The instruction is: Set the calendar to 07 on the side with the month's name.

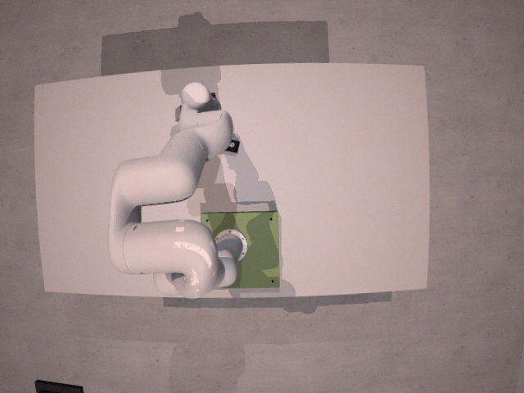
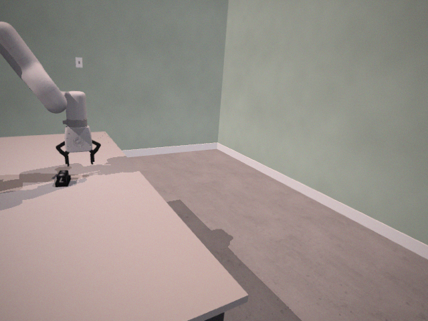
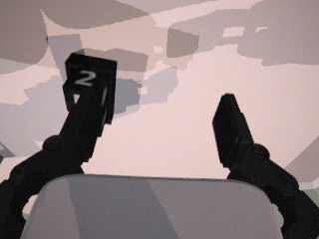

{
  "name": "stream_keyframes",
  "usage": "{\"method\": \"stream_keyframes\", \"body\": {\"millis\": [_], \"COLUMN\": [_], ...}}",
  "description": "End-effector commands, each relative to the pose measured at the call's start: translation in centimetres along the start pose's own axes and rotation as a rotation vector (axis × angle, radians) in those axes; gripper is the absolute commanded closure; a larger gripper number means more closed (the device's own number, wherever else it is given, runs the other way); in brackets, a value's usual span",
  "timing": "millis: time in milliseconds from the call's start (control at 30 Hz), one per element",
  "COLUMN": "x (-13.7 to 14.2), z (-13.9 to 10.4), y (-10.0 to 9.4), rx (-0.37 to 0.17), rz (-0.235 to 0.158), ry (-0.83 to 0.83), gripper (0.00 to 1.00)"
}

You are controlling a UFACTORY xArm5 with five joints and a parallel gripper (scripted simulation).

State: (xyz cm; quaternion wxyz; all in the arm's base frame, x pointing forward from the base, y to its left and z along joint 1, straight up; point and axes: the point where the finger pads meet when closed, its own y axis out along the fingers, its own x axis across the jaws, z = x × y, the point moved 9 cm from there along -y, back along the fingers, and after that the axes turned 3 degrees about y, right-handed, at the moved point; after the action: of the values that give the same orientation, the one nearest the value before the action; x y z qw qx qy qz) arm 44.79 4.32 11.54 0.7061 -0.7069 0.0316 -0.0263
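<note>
Two black date cubes (image 1: pixel 232 146) (image 2: pixel 63 180) (image 3: pixel 94 70) with white digits sit side by side on the white table (image 1: pixel 338 169) (image 2: pixel 103 241). In the wrist view the top face of one shows a 2. My gripper (image 1: pixel 196 104) (image 2: pixel 79 162) (image 3: pixel 159 105) is open and empty and hangs a little above the table. The cubes lie beside the gripper, outside the fingers; in the wrist view the left finger stands in front of them. Both cubes stand in the black tray; the arm hides part of the table in the overhead view.
The arm's green base plate (image 1: pixel 264 249) is at the table's near edge in the overhead view. The arm's links reach over the left half of the table. The table's edges drop to a grey floor (image 2: pixel 276 224).
</note>
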Motion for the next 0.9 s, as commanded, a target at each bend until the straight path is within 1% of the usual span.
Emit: {"method": "stream_keyframes", "body": {"millis": [0,67,133,333,533,567,633,833,867], "x": [0.0,-0.1,-0.2,-0.3,-0.4,-0.5,-0.6,-0.6,-0.6], "z": [-0.5,-1.2,-2.2,-2.3,-3.1,-3.6,-4.6,-4.7,-4.8], "y": [-0.1,-0.2,-0.2,-0.2,-0.2,-0.2,-0.3,-0.3,-0.3], "rx": [0.001,0.001,0.001,0.001,0.002,0.002,0.002,0.002,0.002], "rz": [-0.004,-0.004,-0.003,-0.003,-0.003,-0.003,-0.003,-0.003,-0.003], "ry": [0.161,0.212,0.212,0.237,0.459,0.474,0.474,0.499,0.526], "gripper": [0.00,0.00,0.00,0.00,0.00,0.00,0.00,0.00,0.00]}}
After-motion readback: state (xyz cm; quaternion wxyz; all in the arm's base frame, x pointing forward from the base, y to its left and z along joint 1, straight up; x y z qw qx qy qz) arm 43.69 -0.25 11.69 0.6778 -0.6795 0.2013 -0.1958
